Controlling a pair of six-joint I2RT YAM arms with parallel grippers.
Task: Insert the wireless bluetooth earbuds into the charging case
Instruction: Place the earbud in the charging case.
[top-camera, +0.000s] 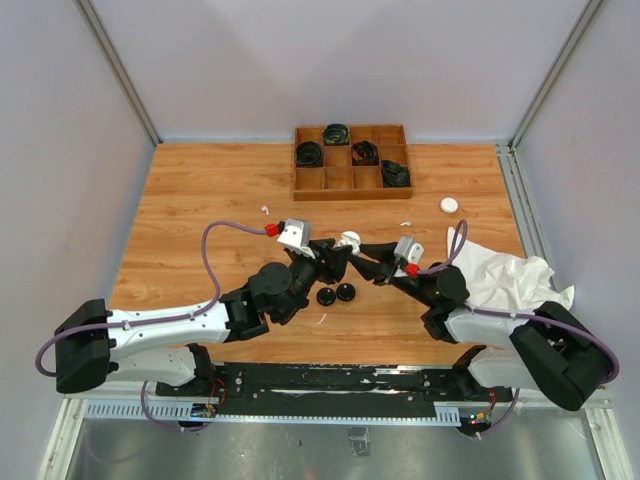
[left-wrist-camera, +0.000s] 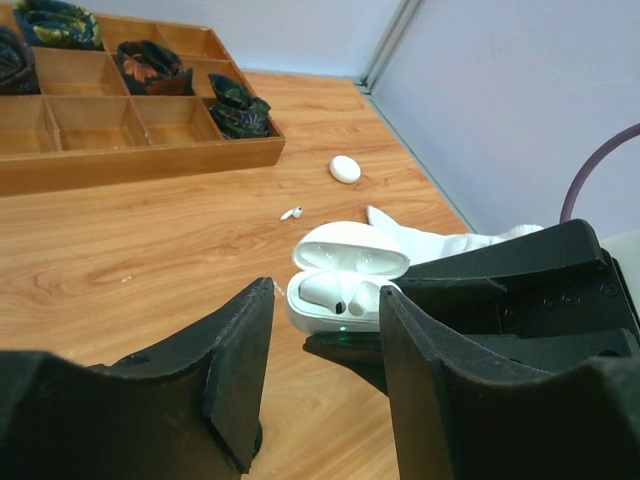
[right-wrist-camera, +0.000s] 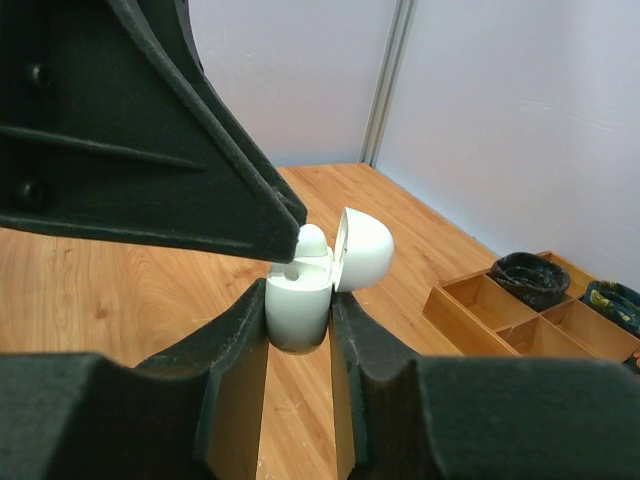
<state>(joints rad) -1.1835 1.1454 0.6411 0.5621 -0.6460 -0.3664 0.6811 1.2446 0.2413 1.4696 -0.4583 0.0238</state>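
My right gripper (right-wrist-camera: 300, 298) is shut on a white charging case (right-wrist-camera: 298, 318) and holds it above the table with its lid (right-wrist-camera: 364, 248) swung open. In the left wrist view the charging case (left-wrist-camera: 345, 295) holds two white earbuds (left-wrist-camera: 325, 290) in its wells. One earbud's head (right-wrist-camera: 312, 241) stands proud just under a left fingertip (right-wrist-camera: 285, 235). My left gripper (left-wrist-camera: 325, 325) is open just short of the case, nothing between its jaws. From above, the left gripper (top-camera: 338, 256) and right gripper (top-camera: 363, 251) meet at the case (top-camera: 349, 239). A loose white earbud (left-wrist-camera: 291, 212) lies beyond.
A wooden compartment tray (top-camera: 350, 191) with rolled dark patterned cloths stands at the back. A closed white case (top-camera: 449, 205) and a crumpled white cloth (top-camera: 505, 275) lie to the right. Two black round cases (top-camera: 336, 294) sit below the grippers. Small white earbuds lie at far left (top-camera: 266, 210) and near front (top-camera: 323, 319).
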